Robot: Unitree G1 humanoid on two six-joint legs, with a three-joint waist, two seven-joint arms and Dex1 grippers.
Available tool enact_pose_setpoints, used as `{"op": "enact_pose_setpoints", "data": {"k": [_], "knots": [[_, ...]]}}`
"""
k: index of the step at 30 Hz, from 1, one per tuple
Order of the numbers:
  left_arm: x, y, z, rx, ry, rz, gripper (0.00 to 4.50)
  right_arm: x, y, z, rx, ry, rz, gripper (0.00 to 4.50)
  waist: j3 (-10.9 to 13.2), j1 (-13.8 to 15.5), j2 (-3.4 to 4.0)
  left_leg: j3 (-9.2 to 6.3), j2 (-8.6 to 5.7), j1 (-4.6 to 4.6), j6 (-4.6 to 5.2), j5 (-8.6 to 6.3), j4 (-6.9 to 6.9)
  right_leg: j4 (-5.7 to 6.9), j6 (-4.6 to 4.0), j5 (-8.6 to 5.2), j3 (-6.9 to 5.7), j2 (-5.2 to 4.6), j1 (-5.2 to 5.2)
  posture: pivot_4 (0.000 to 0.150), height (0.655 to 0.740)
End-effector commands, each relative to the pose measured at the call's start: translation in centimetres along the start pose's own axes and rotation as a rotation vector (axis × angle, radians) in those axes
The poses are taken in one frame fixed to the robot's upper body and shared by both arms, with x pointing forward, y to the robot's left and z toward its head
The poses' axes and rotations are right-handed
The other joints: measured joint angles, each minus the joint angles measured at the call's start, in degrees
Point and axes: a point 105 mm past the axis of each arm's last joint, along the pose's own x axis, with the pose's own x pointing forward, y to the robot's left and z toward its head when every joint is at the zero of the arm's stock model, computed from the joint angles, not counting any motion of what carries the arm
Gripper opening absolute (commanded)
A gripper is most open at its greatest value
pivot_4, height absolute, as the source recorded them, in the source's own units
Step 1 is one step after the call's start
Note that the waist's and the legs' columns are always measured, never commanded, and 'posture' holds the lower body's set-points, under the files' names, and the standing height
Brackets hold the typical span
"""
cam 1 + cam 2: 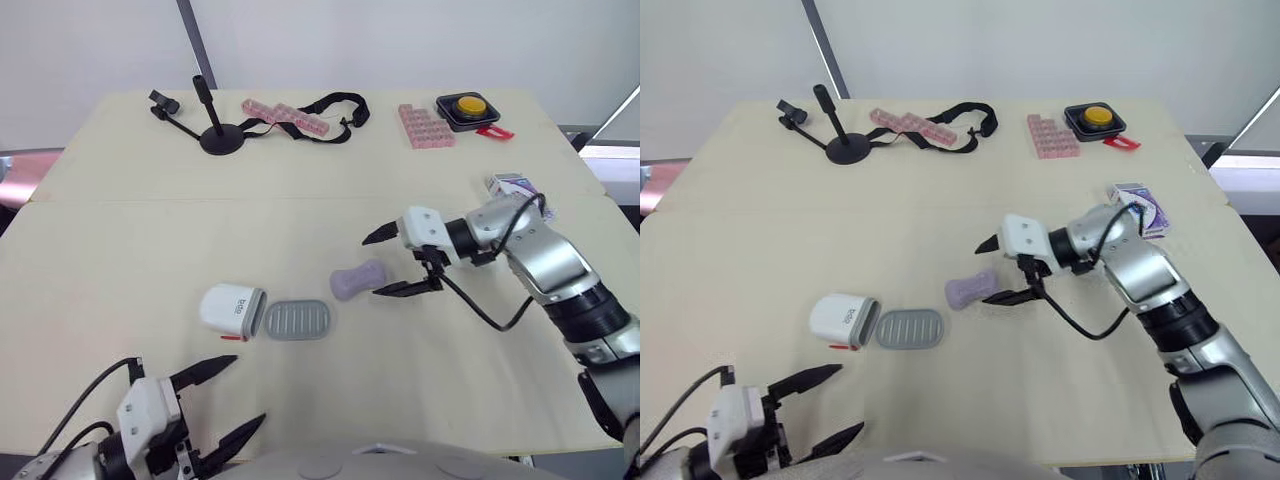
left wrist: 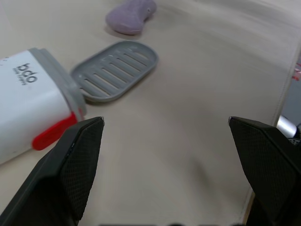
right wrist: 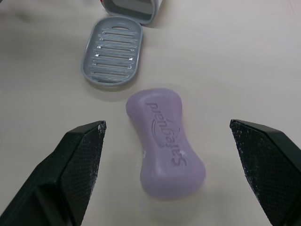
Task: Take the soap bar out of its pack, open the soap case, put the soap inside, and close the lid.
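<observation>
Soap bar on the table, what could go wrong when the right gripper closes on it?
The soap bar lies at an angle to the open right gripper. It is rounded, so it could squirt out or spin as the fingers close. If it slides, it may bump the grey tray, which lies loose close beside it. The white case rests on its side and might shift when loaded.

The right arm is reaching across from the robot's right, and the right gripper (image 1: pixel 370 266) is hovering just beside the soap bar (image 1: pixel 356 282), its two fingers spread wide. The left gripper (image 1: pixel 248 390) is hanging well apart from the bar, nearer the robot, fingers likewise spread.
</observation>
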Motion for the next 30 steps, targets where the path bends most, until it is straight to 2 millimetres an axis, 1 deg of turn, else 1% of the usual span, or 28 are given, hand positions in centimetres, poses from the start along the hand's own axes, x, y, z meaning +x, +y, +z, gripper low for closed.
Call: {"op": "enact_pose_setpoints", "data": {"k": [1, 5, 8, 11, 15, 20, 27, 30], "knots": [[0.3, 0.3, -0.2, 0.042, 0.0, -0.002, 4.49, 0.8, -0.1, 1.0, -0.024, 0.014, 0.039, 4.5, 0.0, 0.1, 0.0, 0.0, 0.01, 0.0, 0.0, 0.0, 0.0, 0.0, 0.0, 0.0, 0.0, 0.0, 0.0, 0.15, 0.7143], [0.2, 1.2, 0.0, 0.086, -0.004, -0.005, 4.49, 1.8, 0.1, 0.4, -0.037, 0.072, 0.09, 4.5, 0.0, 0.2, -0.01, 0.02, 0.01, 0.01, 0.0, 0.01, 0.02, 0.06, 0.0, 0.0, 0.0, 0.0, -0.02, 0.15, 0.7143], [-0.3, 2.2, 0.2, 0.153, 0.018, -0.033, 4.49, 2.4, 0.1, 0.0, -0.035, 0.092, 0.104, 4.5, 0.0, 0.2, -0.01, 0.05, -0.03, 0.04, -0.02, 0.03, 0.03, 0.12, 0.0, 0.0, 0.0, 0.03, -0.04, 0.15, 0.7143], [-1.2, 3.9, 0.5, 0.227, 0.047, -0.05, 4.49, 3.0, -0.1, -0.2, -0.044, 0.114, 0.103, 4.5, 0.0, 0.2, -0.01, 0.09, -0.03, 0.05, -0.06, 0.06, 0.03, 0.2, -0.01, 0.0, 0.01, 0.06, -0.11, 0.15, 0.7143], [-2.0, 5.2, 0.7, 0.253, 0.058, -0.054, 4.49, 3.4, -0.5, -0.5, -0.057, 0.147, 0.091, 4.5, 0.0, 0.2, -0.01, 0.15, -0.05, 0.04, -0.07, 0.07, 0.07, 0.32, -0.01, 0.0, 0.02, 0.08, -0.19, 0.15, 0.7143], [-1.9, 5.4, 0.8, 0.266, 0.063, -0.089, 4.49, 3.6, -1.0, -0.8, -0.046, 0.177, 0.063, 4.5, 0.0, 0.4, -0.02, 0.17, -0.03, 0.02, -0.08, 0.07, 0.08, 0.43, -0.01, 0.0, 0.02, 0.09, -0.26, 0.15, 0.7143], [-1.5, 4.5, 0.2, 0.246, 0.056, -0.107, 4.49, 3.9, -1.0, -0.9, -0.053, 0.192, 0.076, 4.5, 0.0, 0.5, -0.02, 0.18, -0.03, 0.0, -0.08, 0.07, 0.09, 0.42, -0.02, 0.0, 0.03, 0.09, -0.26, 0.15, 0.7143], [-1.7, 4.6, -0.2, 0.242, 0.061, -0.099, 4.5, 4.0, -0.9, -1.2, -0.056, 0.208, 0.085, 3.69, 0.0, 0.5, -0.02, 0.18, -0.02, 0.0, -0.08, 0.08, 0.09, 0.43, -0.02, 0.0, 0.03, 0.08, -0.26, 0.15, 0.7143]]}}
